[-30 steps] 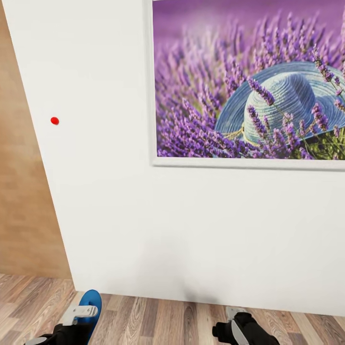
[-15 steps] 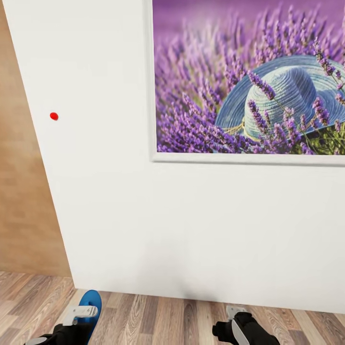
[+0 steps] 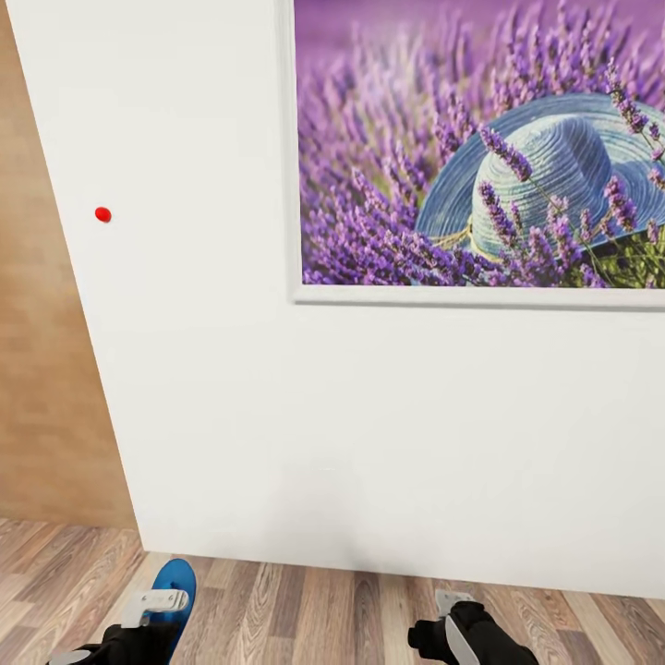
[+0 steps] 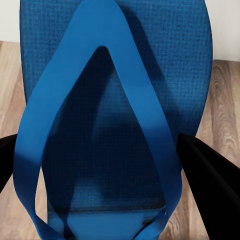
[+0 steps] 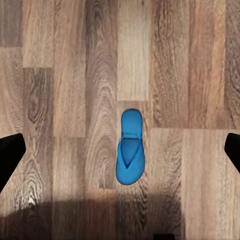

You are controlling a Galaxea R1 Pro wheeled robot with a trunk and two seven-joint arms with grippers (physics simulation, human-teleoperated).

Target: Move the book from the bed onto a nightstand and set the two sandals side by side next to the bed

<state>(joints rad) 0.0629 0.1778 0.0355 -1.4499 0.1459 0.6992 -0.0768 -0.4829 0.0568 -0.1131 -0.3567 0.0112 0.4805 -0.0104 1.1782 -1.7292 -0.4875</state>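
Light was even and bright on the white wall [image 3: 277, 416], which carried only a faint grey shadow low down, near the floor [image 3: 305, 610]. Between the left jaws the sandal [image 4: 115, 125] showed sharp weave, with a dark shadow under its strap. Below the right jaws the planks [image 5: 60, 100] were crisp, a broad soft shadow darkening the boards nearest the camera; no glare or blur appeared.
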